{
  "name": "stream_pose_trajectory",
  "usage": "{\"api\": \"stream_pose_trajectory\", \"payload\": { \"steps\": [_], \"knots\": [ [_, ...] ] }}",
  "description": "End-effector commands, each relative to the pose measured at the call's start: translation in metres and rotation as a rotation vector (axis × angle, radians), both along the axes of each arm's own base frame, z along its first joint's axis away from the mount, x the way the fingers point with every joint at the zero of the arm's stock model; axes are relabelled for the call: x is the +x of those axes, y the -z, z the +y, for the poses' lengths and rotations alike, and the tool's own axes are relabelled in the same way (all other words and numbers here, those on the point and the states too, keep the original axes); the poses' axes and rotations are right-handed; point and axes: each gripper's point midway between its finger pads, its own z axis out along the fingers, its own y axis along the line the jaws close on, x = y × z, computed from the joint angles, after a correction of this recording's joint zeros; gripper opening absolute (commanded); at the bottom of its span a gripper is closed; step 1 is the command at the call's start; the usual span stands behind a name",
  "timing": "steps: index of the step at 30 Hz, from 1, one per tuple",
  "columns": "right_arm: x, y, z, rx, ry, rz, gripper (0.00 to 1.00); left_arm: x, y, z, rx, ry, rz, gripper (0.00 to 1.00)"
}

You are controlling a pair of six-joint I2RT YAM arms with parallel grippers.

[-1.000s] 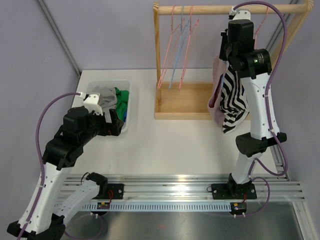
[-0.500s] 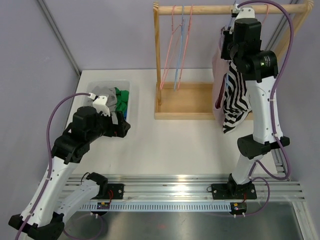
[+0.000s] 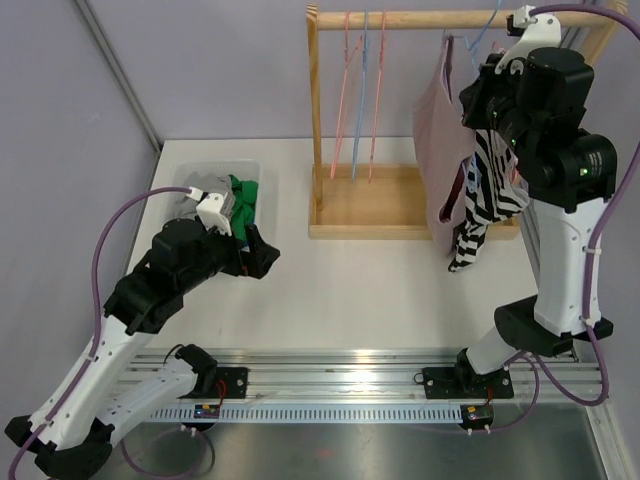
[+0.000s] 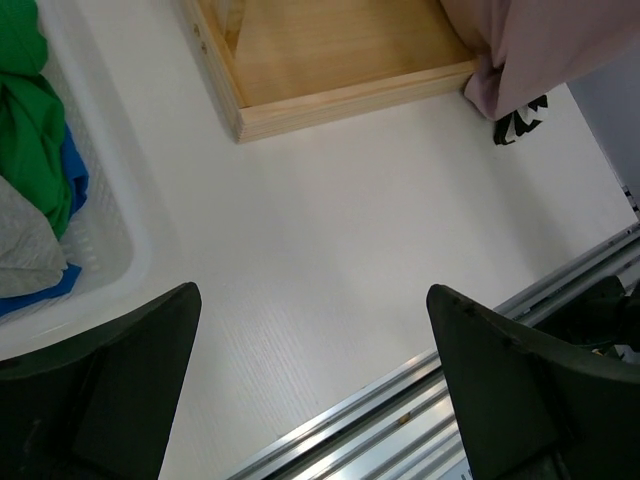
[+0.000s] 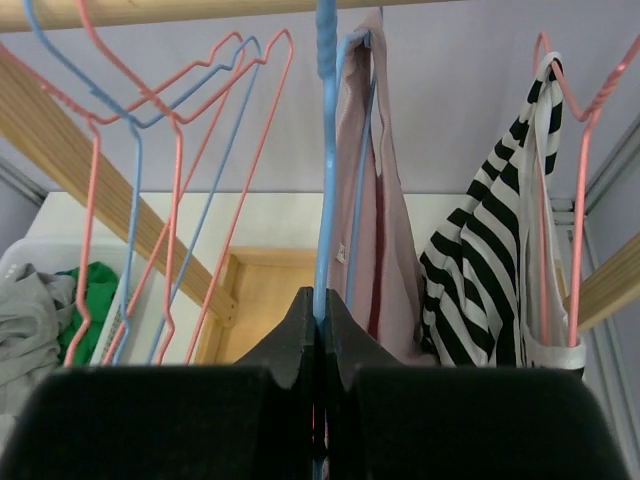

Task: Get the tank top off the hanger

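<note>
The pink tank top (image 5: 365,200) hangs on its blue hanger (image 5: 325,150) toward the right end of the wooden rail (image 3: 400,18). Its lower edge drapes down by the right end of the rack's wooden base (image 3: 370,205). The right gripper (image 5: 320,310) is clamped tight on that hanger, fingers pressed together on the blue wire well below the hook, and the tank top falls away right behind the grip.

The right arm stands tall from its base, elbow high and wrist tipped in toward the rail. Its dark body hangs in front of the clothes in the overhead view.

Just right of the tank top is a black-and-white striped top (image 5: 490,260) on a pink hanger (image 5: 575,140), the two garments side by side and brushing. Further left on the rail, a cluster of bare pink and blue hangers (image 3: 358,90) dangles over the base.

The left arm is stretched low and forward over the white table (image 3: 350,290), forearm angled toward the middle. The left gripper (image 4: 312,330) has its fingers spread wide with nothing between them, hovering over bare tabletop. Behind it, at the left, sits a pale bin (image 3: 250,170) with green (image 4: 25,130), blue and grey clothes inside.
</note>
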Motion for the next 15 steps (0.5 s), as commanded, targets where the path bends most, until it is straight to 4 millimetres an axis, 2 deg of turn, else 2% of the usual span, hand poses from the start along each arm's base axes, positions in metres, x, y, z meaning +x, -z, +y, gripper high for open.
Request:
{"api": "stream_pose_trajectory", "payload": {
  "steps": [1,2,3,5,7,8,9,11,13,14,15],
  "knots": [
    [-0.027,-0.033,0.011,0.096,-0.094,-0.102,0.00,0.007,-0.038,-0.013,-0.092,-0.004,-0.089,0.99],
    [-0.037,-0.035,0.011,0.109,-0.111,-0.106,0.00,0.004,-0.047,-0.019,-0.108,0.019,-0.103,0.99],
    [-0.041,-0.026,0.018,0.124,-0.148,-0.072,0.00,0.003,-0.053,-0.023,-0.124,0.030,-0.114,0.99],
    [-0.057,-0.026,0.020,0.144,-0.179,-0.067,0.00,-0.002,-0.066,-0.032,-0.148,0.064,-0.135,0.99],
    [-0.065,-0.013,0.029,0.160,-0.229,-0.021,0.00,-0.006,-0.077,-0.041,-0.168,0.096,-0.152,0.99],
    [-0.078,-0.016,0.028,0.169,-0.252,-0.033,0.00,-0.009,-0.086,-0.044,-0.185,0.109,-0.168,0.99],
    [-0.083,-0.006,0.038,0.180,-0.305,-0.001,0.00,-0.011,-0.093,-0.047,-0.201,0.123,-0.184,0.99],
    [-0.102,-0.009,0.040,0.197,-0.351,-0.007,0.00,-0.019,-0.104,-0.057,-0.224,0.167,-0.206,0.99],
    [-0.115,0.000,0.047,0.217,-0.399,0.024,0.00,-0.027,-0.121,-0.067,-0.265,0.211,-0.241,0.99],
    [-0.131,-0.004,0.044,0.223,-0.417,0.001,0.00,-0.030,-0.126,-0.070,-0.278,0.229,-0.254,0.99],
    [-0.136,0.006,0.049,0.231,-0.445,0.031,0.00,-0.033,-0.136,-0.075,-0.299,0.248,-0.280,0.99]
  ]
}}
